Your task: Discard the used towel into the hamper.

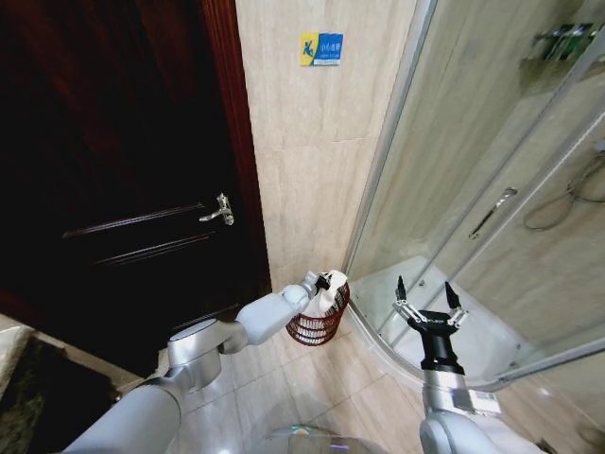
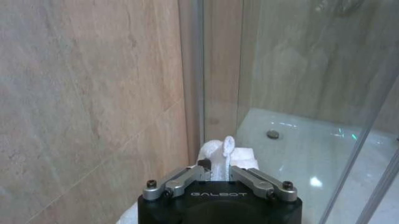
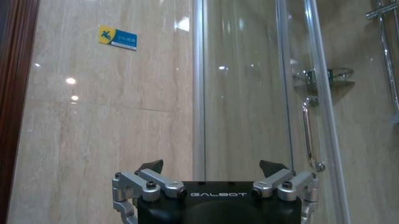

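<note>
Jaws of the left gripper [image 2: 219,173] pinch the white towel [image 1: 324,295] right over the hamper [image 1: 318,327], positioned so it should drop inside. The right gripper [image 1: 430,301], beside the hamper, waits with jaws apart.

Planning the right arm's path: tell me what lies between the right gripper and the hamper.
In the head view, bare floor tile and the shower's curved base edge lie between the right gripper and the hamper.

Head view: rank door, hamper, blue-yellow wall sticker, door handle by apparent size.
1. Door, largest by far.
2. Hamper.
3. Wall sticker.
4. Door handle, close to the sticker, so that pair is unsure.
These sizes are as seen; the things lie at different distances.
</note>
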Controlling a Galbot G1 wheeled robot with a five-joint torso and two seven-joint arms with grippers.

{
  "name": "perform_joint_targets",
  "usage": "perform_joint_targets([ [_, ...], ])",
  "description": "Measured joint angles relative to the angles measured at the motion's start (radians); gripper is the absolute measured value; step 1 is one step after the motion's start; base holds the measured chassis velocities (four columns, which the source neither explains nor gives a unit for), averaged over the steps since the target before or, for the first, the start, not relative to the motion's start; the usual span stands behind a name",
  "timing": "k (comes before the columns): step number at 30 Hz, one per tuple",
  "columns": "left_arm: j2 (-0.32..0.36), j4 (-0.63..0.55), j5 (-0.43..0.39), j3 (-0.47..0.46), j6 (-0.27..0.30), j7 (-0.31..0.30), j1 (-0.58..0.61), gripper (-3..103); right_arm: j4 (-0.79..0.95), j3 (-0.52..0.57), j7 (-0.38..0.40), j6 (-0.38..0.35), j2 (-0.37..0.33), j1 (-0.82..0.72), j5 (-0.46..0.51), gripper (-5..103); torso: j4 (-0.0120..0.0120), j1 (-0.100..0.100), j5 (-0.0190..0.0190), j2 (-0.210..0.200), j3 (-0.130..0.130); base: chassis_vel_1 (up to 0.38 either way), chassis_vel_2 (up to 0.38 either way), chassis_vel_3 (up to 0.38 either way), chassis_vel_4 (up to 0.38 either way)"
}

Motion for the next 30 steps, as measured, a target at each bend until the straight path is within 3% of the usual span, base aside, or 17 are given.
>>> perform_joint_targets([
  [30,-0.027,0.088,0.090,-0.013,-0.046,0.024,0.028,2,-0.025,-0.002,-0.001,0.015,0.000,0.008,-0.001,100,-0.0001,0.000,0.0000,0.000,0.000,-0.015,0.013,0.014,-0.014],
])
